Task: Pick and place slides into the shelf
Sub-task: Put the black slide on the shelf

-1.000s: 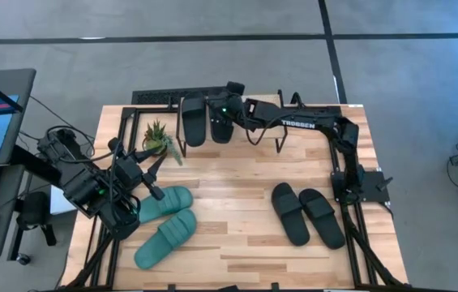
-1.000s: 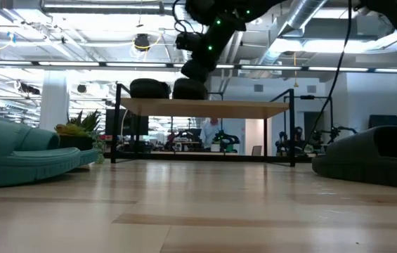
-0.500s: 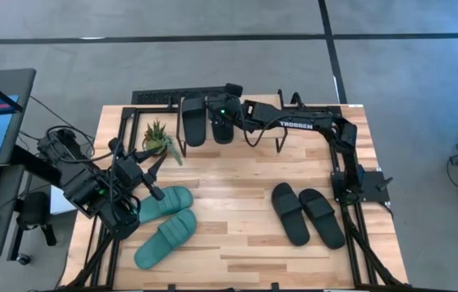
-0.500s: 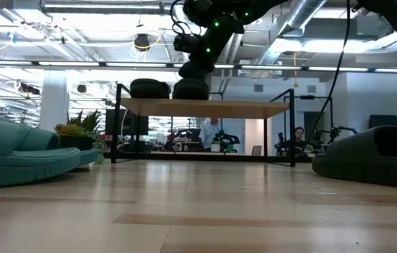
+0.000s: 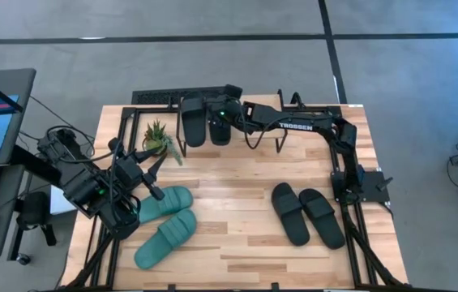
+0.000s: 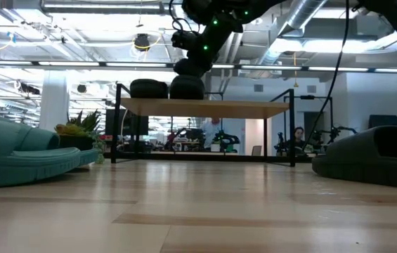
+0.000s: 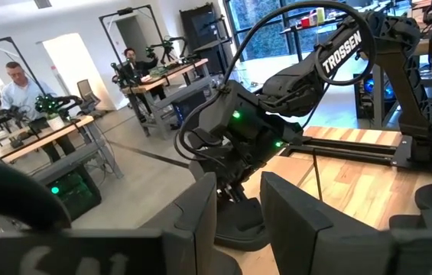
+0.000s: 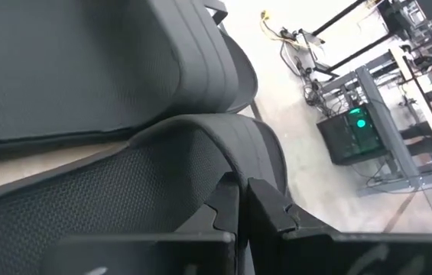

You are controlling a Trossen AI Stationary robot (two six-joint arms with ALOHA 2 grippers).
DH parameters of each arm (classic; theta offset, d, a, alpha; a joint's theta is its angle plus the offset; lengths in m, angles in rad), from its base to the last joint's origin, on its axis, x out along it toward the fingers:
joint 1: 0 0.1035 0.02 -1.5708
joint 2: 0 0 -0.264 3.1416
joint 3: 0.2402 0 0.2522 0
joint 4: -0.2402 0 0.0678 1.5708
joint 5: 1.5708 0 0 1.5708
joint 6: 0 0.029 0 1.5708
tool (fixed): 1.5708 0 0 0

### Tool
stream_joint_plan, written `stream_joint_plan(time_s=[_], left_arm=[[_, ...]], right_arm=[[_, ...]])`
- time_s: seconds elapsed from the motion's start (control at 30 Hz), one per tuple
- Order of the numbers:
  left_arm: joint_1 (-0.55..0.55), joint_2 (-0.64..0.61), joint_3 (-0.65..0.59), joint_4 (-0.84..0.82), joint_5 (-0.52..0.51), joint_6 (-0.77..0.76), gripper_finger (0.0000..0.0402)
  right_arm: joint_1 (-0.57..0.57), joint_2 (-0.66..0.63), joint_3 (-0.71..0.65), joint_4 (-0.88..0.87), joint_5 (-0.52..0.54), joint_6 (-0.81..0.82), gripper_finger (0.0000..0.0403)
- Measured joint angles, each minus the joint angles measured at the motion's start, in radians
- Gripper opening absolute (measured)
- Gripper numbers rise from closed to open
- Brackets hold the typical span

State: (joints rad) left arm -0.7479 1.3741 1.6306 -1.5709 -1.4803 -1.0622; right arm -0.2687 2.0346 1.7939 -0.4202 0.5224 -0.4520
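You see two black slides (image 5: 206,120) side by side atop shelf (image 5: 237,134), wide straps up. Right pincer (image 5: 217,122) clenched, over second slide. Left pincer (image 5: 152,166) released, beside teal slides (image 5: 166,221) on desk (image 5: 237,211).

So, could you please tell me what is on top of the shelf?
Two black slides lie side by side on the shelf. The right gripper, shut, covers part of the second one.

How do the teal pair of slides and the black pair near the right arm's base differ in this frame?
The teal slides are green; the black slides on the table are black. The teal slides lie on the left side of the table, by the left gripper; the black slides lie on the right side. Both pairs rest flat on the table, side by side, not on the shelf.
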Motion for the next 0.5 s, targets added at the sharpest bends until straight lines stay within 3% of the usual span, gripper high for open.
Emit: stream_joint_plan(time_s=[0.5], left_arm=[[0.0, 0.0, 0.0, 0.0, 0.0, 0.0, 0.0093]], right_arm=[[0.02, 0.0, 0.0, -0.014, 0.03, 0.044, 0.0]])
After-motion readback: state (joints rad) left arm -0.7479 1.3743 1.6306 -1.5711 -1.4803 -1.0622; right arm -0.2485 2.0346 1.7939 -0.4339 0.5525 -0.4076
